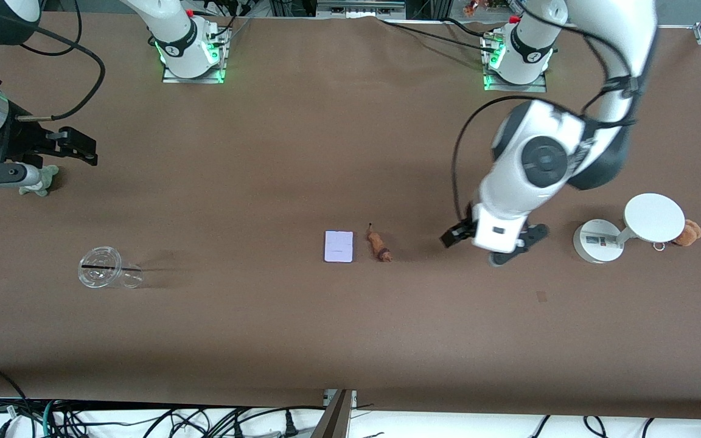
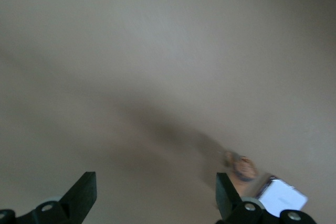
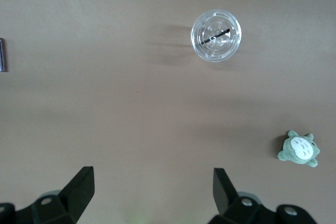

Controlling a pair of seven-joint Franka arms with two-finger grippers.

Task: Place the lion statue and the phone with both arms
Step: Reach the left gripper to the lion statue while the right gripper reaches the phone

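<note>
While flat, phone (image 1: 339,246) lies lengthwise toward bases.

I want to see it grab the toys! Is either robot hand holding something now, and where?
Nothing is held. The left gripper and right gripper are open and empty; the small orange-brown lion statue and pale flat phone lie untouched.

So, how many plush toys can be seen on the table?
2. The grey-green plush lies at the right arm's end, partly under the right gripper. The tan plush is at the left arm's end, beside the white stand.
</note>
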